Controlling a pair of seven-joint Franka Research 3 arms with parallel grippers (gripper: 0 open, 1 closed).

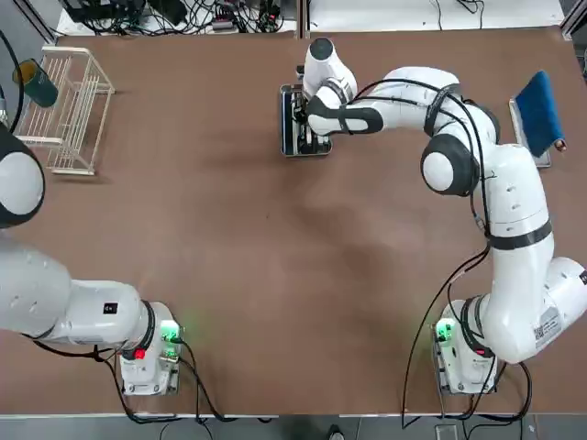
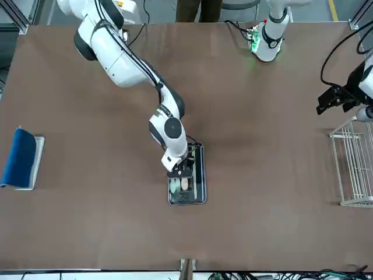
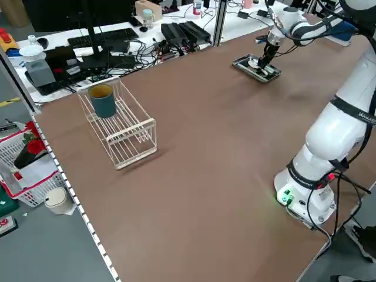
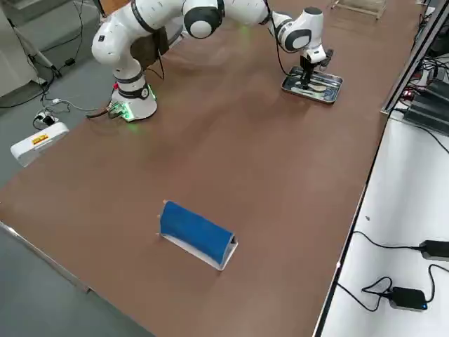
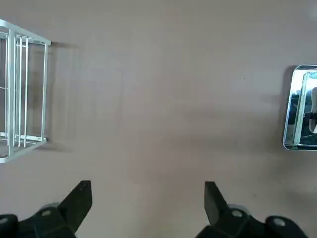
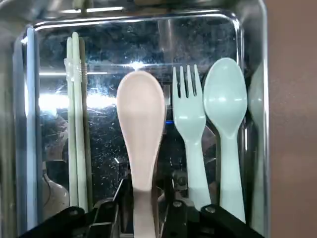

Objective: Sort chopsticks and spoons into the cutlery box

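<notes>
The cutlery box [image 1: 287, 119], a shiny metal tray [image 2: 203, 175], lies at the far middle of the table. My right gripper [image 2: 182, 170] hangs low over it and is open around the handle of a pinkish-white spoon [image 6: 140, 119], whose bowl lies over the middle compartment. Pale chopsticks [image 6: 76, 124] lie along one side compartment. A pale fork [image 6: 190, 129] and another white spoon [image 6: 225, 104] rest beside the pinkish-white spoon. My left gripper [image 5: 146, 198] is open and empty, parked high near the wire rack at the table's left edge [image 2: 333, 100].
A white wire rack [image 1: 66, 110] holding a teal cup [image 1: 37, 82] stands at the far left. A blue-topped grey tray [image 1: 537, 115] sits at the far right. Cables and desks line the far edge beyond the table.
</notes>
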